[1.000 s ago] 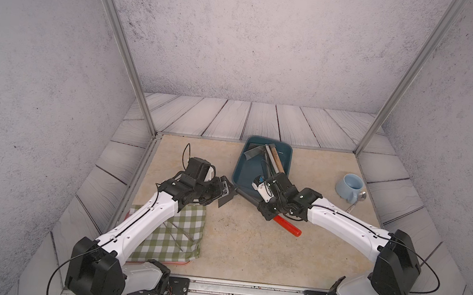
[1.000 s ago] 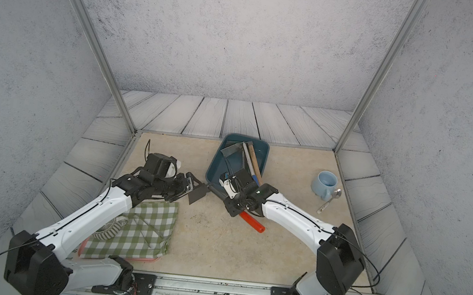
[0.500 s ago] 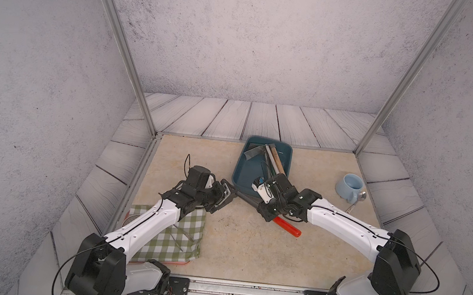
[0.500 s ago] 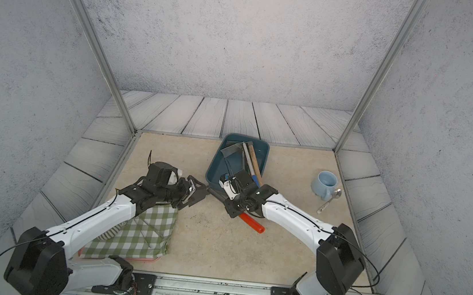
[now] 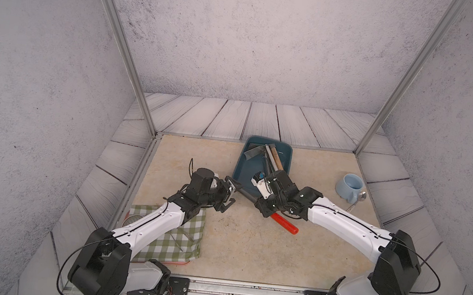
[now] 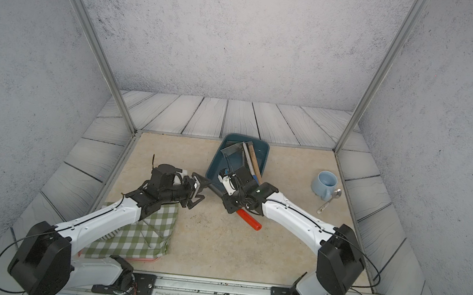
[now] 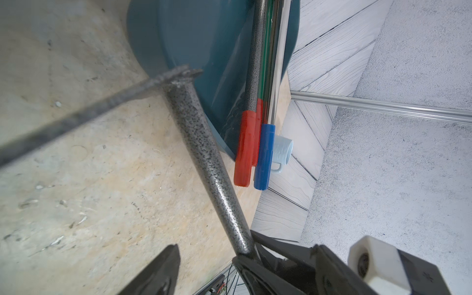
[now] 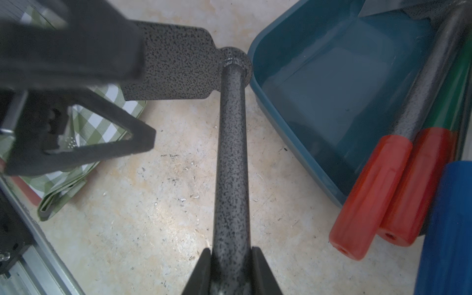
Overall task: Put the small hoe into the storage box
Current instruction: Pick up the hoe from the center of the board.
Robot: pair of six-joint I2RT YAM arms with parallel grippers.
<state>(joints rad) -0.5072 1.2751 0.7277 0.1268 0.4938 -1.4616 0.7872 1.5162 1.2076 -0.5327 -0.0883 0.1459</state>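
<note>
In both top views my right end effector (image 5: 257, 199) pinches the small hoe (image 5: 284, 222) by its shaft. The left end effector (image 5: 230, 195) stands spread at the blade. On the left wrist camera, the hoe head lies just outside the storage box (image 7: 191, 38). On the right wrist camera, the fingers (image 8: 204, 270) are pressed against the speckled shaft.

Light blue mug (image 5: 349, 185), spoon (image 5: 361, 195), green checked cloth (image 5: 187, 237)

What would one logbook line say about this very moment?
right gripper: shut on small hoe, at shaft | left gripper: open by its blade | small hoe: outside storage box, head beside rim | box: holds other tools
</note>
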